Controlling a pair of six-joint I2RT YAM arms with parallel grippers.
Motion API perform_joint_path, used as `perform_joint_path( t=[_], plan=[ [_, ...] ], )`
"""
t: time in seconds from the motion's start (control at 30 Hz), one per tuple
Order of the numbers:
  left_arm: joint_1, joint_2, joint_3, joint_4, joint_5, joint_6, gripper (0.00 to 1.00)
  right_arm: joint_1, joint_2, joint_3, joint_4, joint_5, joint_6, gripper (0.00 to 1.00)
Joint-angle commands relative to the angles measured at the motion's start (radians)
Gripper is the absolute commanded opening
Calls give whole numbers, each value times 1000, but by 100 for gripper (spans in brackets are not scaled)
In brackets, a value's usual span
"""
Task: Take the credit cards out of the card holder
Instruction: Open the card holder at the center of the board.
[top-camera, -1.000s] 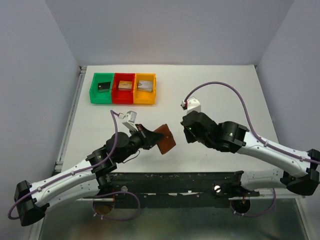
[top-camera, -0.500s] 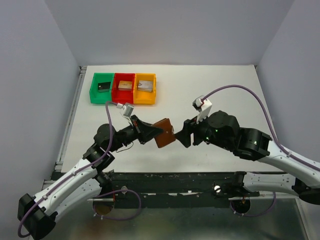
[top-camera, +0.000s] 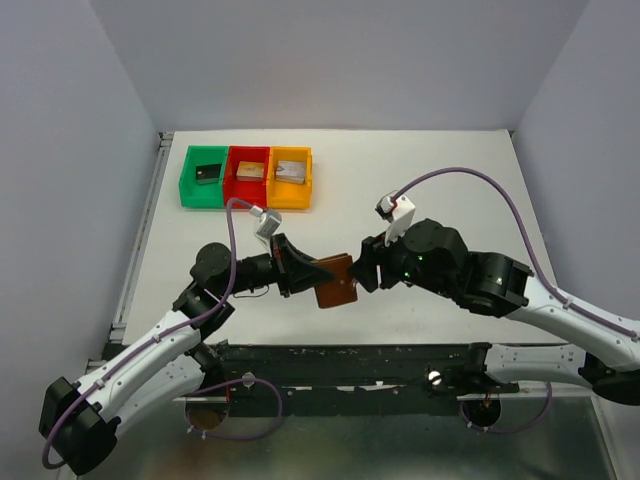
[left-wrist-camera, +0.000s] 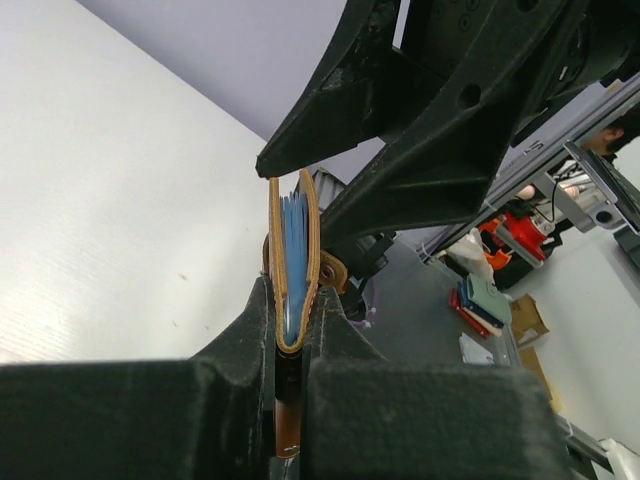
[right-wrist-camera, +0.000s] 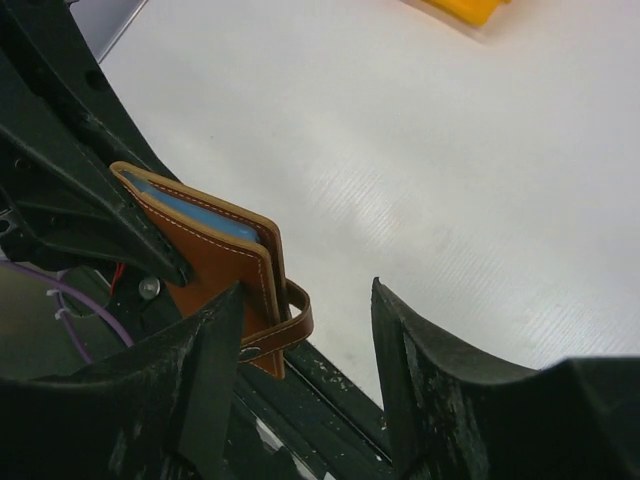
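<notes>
High above tabletop (top-camera: 440, 180): folded card holder (top-camera: 333, 283) is clamped in L tool (top-camera: 306, 272); R tool (top-camera: 362, 272) is held open just beside it.

Bright even light, soft shadows, wrist-view foregrounds blurred and dark.

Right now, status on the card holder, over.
Left fingers shut on card holder, folded, held aloft. Right fingers open by its strap. Strap between them.
</notes>
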Motion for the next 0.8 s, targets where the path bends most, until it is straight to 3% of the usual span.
perform_joint_path(
  t=[0.0, 0.47, 0.77],
  plan=[
    [28, -6, 13, 138, 117, -24, 0, -2, -40, -20, -18, 38, -11, 60],
    [65, 67, -22, 471, 265, -207, 0, -5, -131, -100, 32, -57, -31, 60],
    [64, 122, -27, 618, 313, -290, 0, -6, -191, -137, 169, -296, -2, 64]
  ],
)
